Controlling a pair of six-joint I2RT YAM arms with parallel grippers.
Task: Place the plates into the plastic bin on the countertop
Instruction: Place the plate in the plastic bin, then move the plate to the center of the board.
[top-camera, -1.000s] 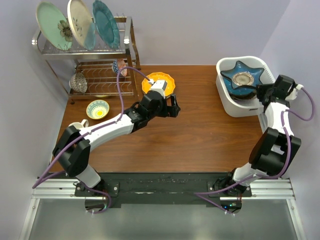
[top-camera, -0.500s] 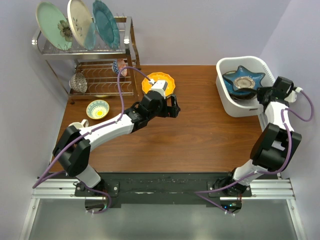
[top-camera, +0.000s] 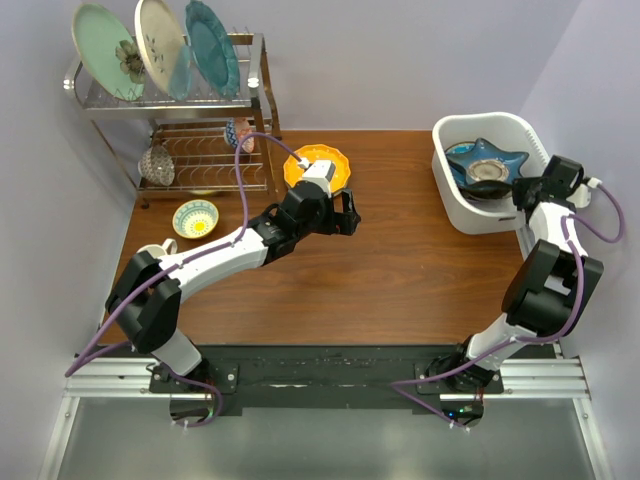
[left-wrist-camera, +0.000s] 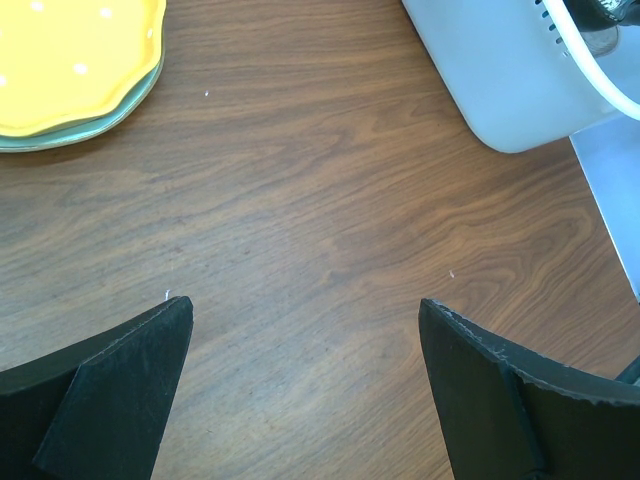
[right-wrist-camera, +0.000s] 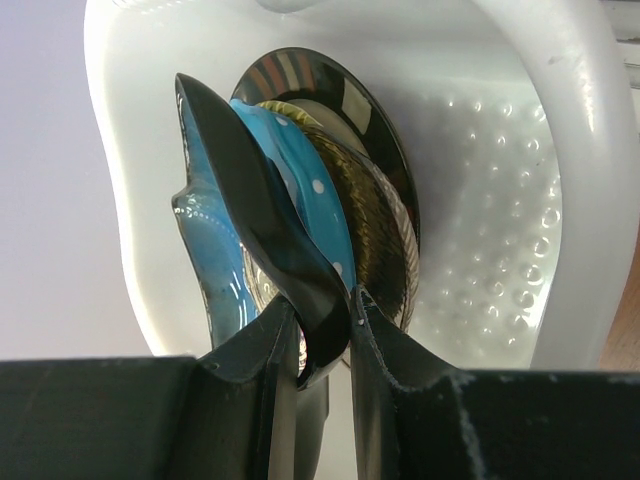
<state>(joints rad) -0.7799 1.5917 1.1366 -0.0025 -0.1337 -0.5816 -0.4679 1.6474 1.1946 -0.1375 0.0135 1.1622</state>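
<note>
Overhead and wrist views of a two-arm workstation. At the right edge of the overhead view, the right fingers (top-camera: 524, 188) reach over the near wall of the white plastic bin (top-camera: 482, 121) and are clamped on one point of the blue star-shaped plate (top-camera: 484, 164). The right wrist view shows both fingers (right-wrist-camera: 385, 352) pinching that plate (right-wrist-camera: 215, 235) by its rim, tilted inside the bin (right-wrist-camera: 500, 210) above a dark patterned-rim plate (right-wrist-camera: 345, 92); contact between the two plates cannot be determined. Left of centre, the left fingers (top-camera: 343, 213) are spread wide and hold nothing, above the bare wooden tabletop (top-camera: 400, 260). The yellow scalloped plate (top-camera: 294, 170) lies just behind them, stacked on a pale-rimmed plate (left-wrist-camera: 105, 122) in the upper left of the left wrist view. A chrome rack (top-camera: 170, 100) occupies the upper left, and a small patterned bowl (top-camera: 195, 217) sits in front of it.
</note>
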